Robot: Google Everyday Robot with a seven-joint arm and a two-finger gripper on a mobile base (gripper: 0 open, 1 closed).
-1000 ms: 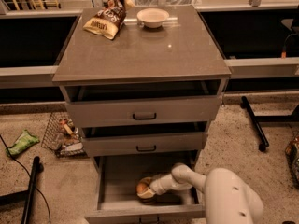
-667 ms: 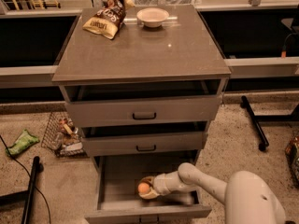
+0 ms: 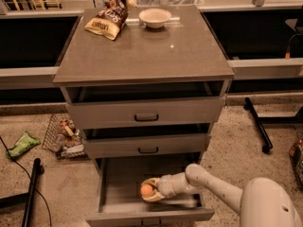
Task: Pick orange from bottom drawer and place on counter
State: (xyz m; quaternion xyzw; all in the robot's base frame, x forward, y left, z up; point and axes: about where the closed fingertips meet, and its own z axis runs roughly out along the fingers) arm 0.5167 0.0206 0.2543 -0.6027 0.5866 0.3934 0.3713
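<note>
While the arm point(image 3: 215, 186) is reaching in from the lower right of the frame, the pincer point(image 3: 147, 191) is sitting inside the open bottom drawer point(image 3: 120, 186), low centre. It is clenching the orange point(image 3: 146, 189), with the fruit showing between its fingers. Whether the orange is touching the drawer floor, cannot tell. The worktop point(image 3: 142, 53) is filling the upper middle of the frame. It is carrying a snack bag point(image 3: 108, 17) at upper left and a white bowl point(image 3: 155, 17) just right of it. A wire basket point(image 3: 64, 137) is sitting on the floor at left.
</note>
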